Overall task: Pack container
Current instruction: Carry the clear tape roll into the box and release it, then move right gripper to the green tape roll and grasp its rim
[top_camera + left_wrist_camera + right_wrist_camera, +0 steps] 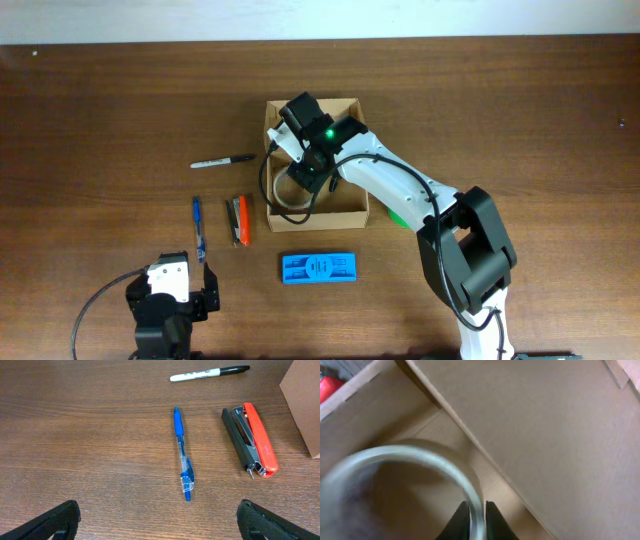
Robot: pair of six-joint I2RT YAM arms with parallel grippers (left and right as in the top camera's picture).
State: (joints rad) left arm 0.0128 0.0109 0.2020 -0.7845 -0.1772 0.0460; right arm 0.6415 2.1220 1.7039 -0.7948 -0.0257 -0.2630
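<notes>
Container [330, 221] encloses right jaws, clamped on clear tape roll [435, 457]; left jaws stand apart.

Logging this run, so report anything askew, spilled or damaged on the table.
Nothing stands out. The container sits open and looks intact. The right gripper pinches the rim of a tape roll inside it. The marker, pen and stapler lie whole on the table beside it. Nothing is spilled.

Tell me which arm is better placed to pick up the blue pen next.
Left, probably: the left gripper is open facing the blue pen; the right gripper is inside the container, holding a clear tape roll.
</notes>
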